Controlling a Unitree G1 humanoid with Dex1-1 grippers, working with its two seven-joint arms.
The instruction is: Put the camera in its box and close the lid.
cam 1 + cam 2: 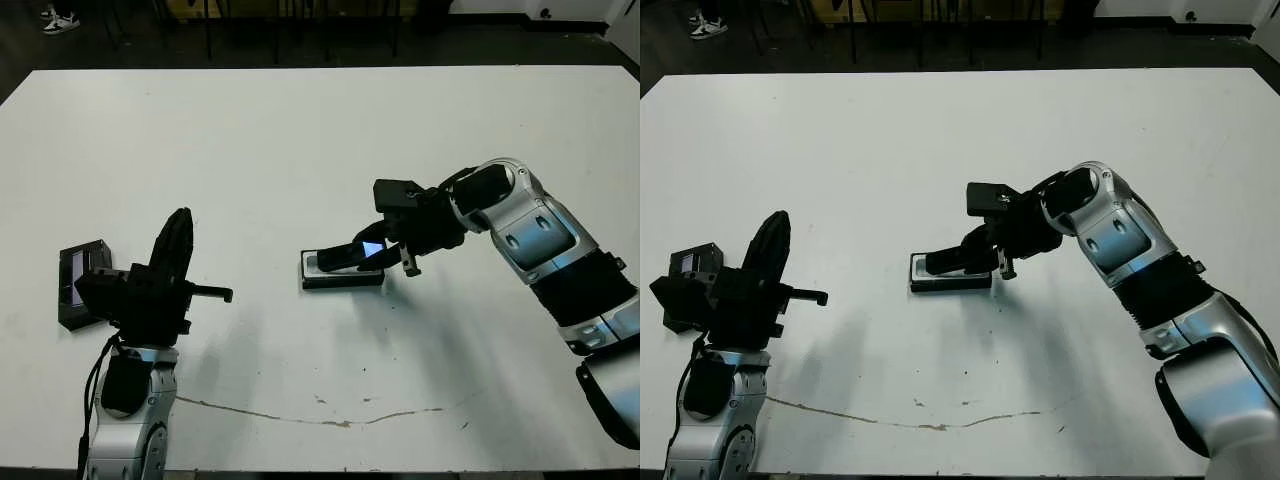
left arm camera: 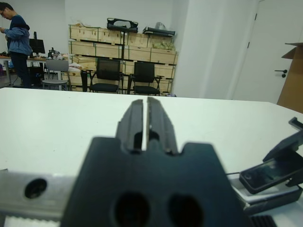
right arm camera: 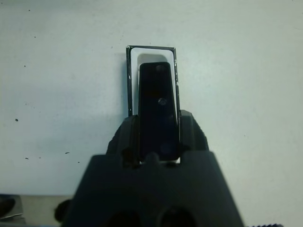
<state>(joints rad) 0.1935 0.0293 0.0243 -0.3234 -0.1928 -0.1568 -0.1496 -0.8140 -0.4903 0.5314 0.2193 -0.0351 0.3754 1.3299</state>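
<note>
Left claw (image 1: pixel 170 250) is seen closed, empty. Right claw (image 3: pixel 157 137) grips camera (image 3: pixel 157 106) tilted over box (image 3: pixel 151 52) — lowering should be level, centred.

Black camera (image 1: pixel 352 255) tilted over white-lined box (image 1: pixel 340 275), mid-table; lid (image 1: pixel 78 285) far left.

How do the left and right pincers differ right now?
The right pincer is shut on the camera, tilted over the box mid-table; the left pincer is shut on nothing. The right reaches toward the table's middle; the left stands near the lid at the table's left edge. Both have black fingers.
</note>
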